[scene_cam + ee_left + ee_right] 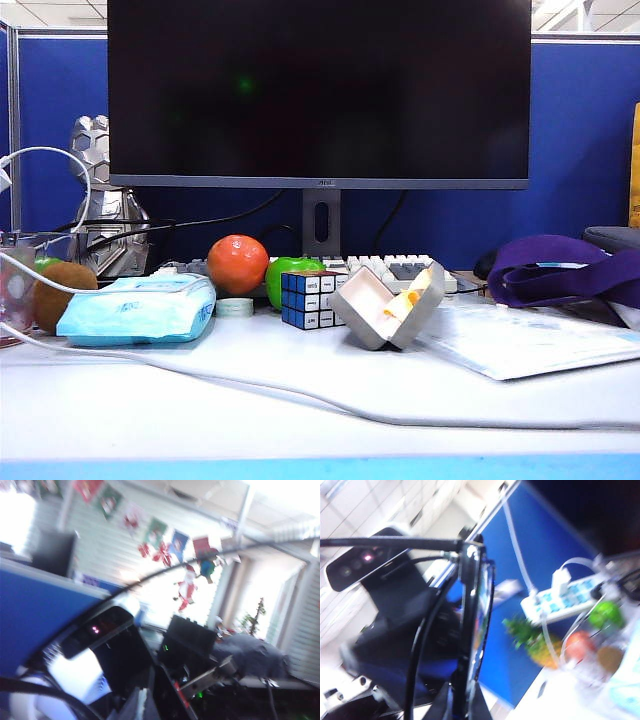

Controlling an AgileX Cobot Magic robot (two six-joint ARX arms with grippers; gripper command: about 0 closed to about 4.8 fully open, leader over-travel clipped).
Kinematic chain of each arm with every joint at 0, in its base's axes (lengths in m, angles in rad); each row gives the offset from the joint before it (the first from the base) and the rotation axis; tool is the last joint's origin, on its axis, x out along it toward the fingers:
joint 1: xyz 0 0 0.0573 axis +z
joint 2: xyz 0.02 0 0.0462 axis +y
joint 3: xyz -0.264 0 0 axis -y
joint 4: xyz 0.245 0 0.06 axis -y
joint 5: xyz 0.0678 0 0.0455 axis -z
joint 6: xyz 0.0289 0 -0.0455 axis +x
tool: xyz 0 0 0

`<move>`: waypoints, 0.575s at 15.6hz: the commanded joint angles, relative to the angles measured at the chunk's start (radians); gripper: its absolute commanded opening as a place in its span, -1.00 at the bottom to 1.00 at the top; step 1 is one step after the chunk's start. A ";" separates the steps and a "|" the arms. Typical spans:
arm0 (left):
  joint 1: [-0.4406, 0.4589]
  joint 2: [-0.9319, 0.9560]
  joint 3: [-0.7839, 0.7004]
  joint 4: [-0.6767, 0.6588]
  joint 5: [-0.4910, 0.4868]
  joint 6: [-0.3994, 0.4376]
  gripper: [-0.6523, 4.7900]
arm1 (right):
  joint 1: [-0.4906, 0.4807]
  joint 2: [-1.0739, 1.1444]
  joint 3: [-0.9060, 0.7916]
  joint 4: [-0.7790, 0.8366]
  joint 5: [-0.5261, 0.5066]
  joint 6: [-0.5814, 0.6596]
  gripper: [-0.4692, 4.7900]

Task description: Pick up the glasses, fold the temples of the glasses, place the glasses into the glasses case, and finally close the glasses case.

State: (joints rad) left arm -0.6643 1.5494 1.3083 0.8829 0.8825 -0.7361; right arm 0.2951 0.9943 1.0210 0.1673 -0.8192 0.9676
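Note:
The glasses case point(430, 297) stands open on the white desk in the exterior view, right of centre, grey outside with cream lining and a bit of yellow inside. Neither arm shows in that view. In the right wrist view my right gripper point(465, 706) is shut on the black-framed glasses point(470, 605), held edge-on in the air, with one temple point(395, 542) sticking straight out from the frame. In the left wrist view my left gripper point(143, 707) is shut, raised and facing the room. A thin dark arc point(200, 562) crosses that view; I cannot tell what it is.
A Rubik's cube point(307, 298) sits just left of the case, with an orange point(237, 264), a green apple point(290, 268) and a light-blue wipes packet point(140, 310) further left. A keyboard point(400, 268) and monitor point(320, 90) stand behind. A plastic sleeve point(530, 340) and purple bag point(570, 270) lie right. A white cable point(250, 385) crosses the front.

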 commanded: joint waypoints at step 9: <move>0.074 -0.018 0.041 0.070 -0.089 -0.024 -0.78 | -0.018 -0.026 0.005 -0.097 -0.140 -0.071 -0.84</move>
State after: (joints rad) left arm -0.5888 1.5372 1.3384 0.9337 0.7567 -0.7578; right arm 0.2771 0.9699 1.0225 0.0944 -0.9466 0.9104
